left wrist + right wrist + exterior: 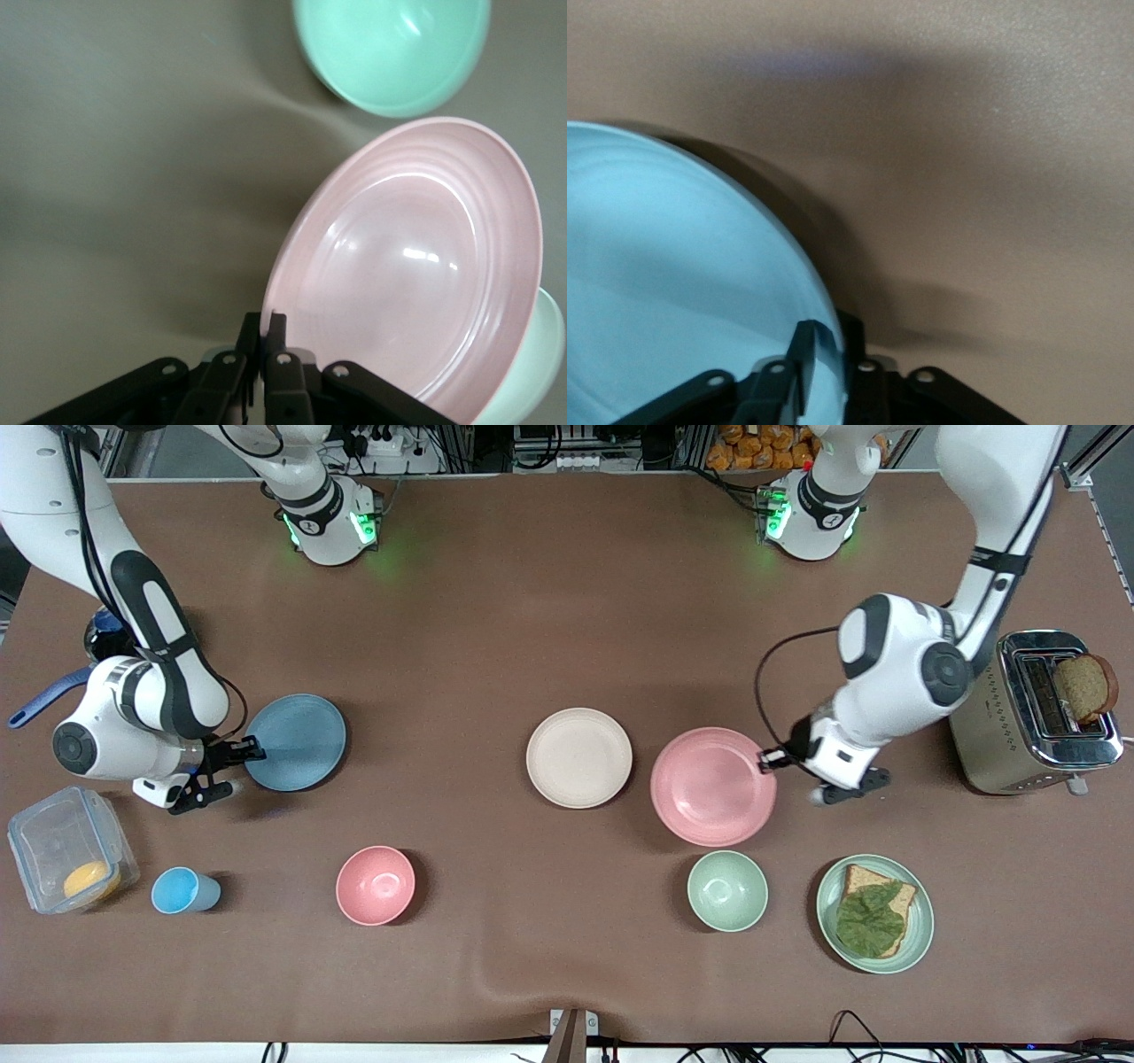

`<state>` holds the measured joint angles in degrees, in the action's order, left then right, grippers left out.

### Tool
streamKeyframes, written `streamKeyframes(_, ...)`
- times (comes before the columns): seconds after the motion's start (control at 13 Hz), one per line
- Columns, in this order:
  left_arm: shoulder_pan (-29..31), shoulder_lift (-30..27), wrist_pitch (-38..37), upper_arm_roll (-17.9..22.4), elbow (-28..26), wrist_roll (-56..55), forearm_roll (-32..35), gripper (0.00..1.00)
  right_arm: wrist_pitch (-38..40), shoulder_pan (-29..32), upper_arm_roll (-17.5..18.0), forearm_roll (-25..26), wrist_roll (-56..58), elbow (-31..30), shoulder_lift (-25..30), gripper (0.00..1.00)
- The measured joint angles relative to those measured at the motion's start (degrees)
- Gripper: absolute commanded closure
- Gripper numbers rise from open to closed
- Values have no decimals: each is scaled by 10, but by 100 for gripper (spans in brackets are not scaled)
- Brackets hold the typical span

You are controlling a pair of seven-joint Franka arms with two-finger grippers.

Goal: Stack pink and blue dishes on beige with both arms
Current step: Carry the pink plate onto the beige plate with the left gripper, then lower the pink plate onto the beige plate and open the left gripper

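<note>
The cream-beige plate (579, 757) lies flat at the table's middle. Beside it, toward the left arm's end, the pale pink plate (713, 786) is held by its rim, with my left gripper (769, 760) shut on that rim; the left wrist view shows the pink plate (416, 274) tilted up off the cloth, pinched between the fingers (277, 341). Toward the right arm's end, the light blue plate (295, 741) has its edge between the closing fingers of my right gripper (251, 750). In the right wrist view, the blue plate (682, 283) sits between the closing fingers (804, 354).
A pink bowl (376, 885), green bowl (727, 890), blue cup (182, 891) and a green plate with bread (875, 913) line the nearer part of the table. A clear box (69, 861) stands at the right arm's end, a toaster (1032, 710) at the left arm's end.
</note>
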<state>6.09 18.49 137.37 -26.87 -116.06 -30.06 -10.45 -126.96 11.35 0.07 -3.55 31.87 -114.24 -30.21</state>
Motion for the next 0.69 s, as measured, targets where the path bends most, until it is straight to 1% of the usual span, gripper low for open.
streamKeyframes(0.31,-76,15,5,-4,8,-37,0,100,82,-3,0,-1,3,47,0,100)
streamKeyframes(0.54,-110,52,45,-4,7,-62,0,100,126,-6,0,-1,3,78,0,100)
streamKeyframes(0.69,-134,75,77,-3,7,-88,0,100,170,-7,0,-1,3,110,0,100)
